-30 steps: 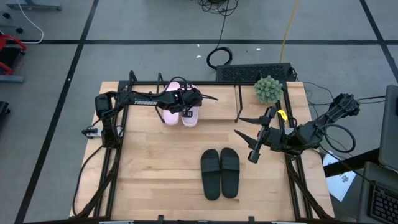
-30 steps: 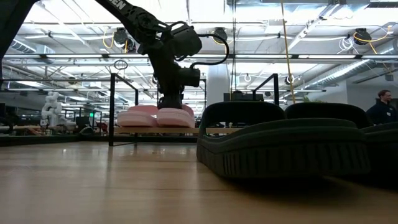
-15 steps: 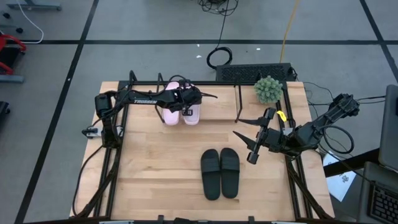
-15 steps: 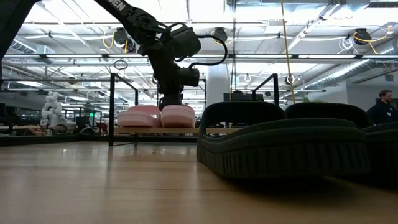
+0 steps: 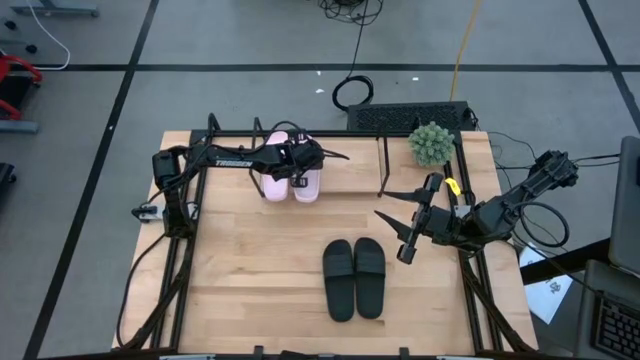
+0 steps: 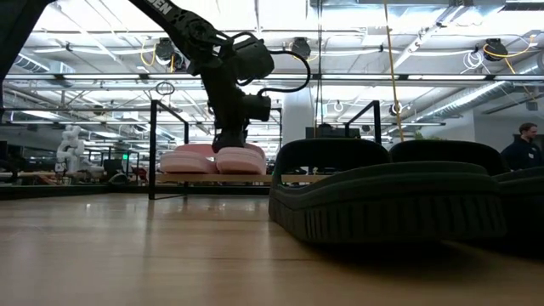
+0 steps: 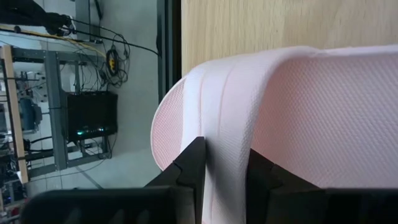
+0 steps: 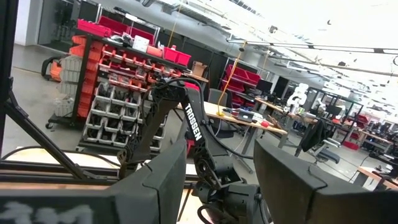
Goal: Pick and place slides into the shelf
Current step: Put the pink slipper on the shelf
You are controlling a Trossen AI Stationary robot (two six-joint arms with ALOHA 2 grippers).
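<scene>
The pale pink pair (image 5: 290, 178) sits on the shelf's board (image 6: 183, 178) near the shelf's left end, soles down. My left gripper (image 5: 303, 160) reaches over it from the table's left and is shut on the right-hand pink slide (image 6: 240, 160). The black pair (image 5: 353, 277) lies side by side on the tabletop, nearer than the shelf; it fills the right half of the low view (image 6: 382, 191). My right gripper (image 5: 383, 204) hovers open to the right of the black pair and touches nothing. The shelf's black rods (image 5: 383, 168) stand along the far side. My left gripper pinches the pink slide's wide strap (image 7: 227, 124) between its two fingers (image 7: 194, 163), one finger on the strap's outer face and one underneath. It comes from above, pointing down, as the low view (image 6: 229, 140) shows. The slide's sole rests level on the shelf board beside its mate.
A small green plant (image 5: 432, 143) stands at the table's far right corner, beside the shelf's right end. The shelf board to the right of the pink pair is bare. A person (image 6: 523, 146) stands in the room beyond the table. Cables lie on the floor behind.
</scene>
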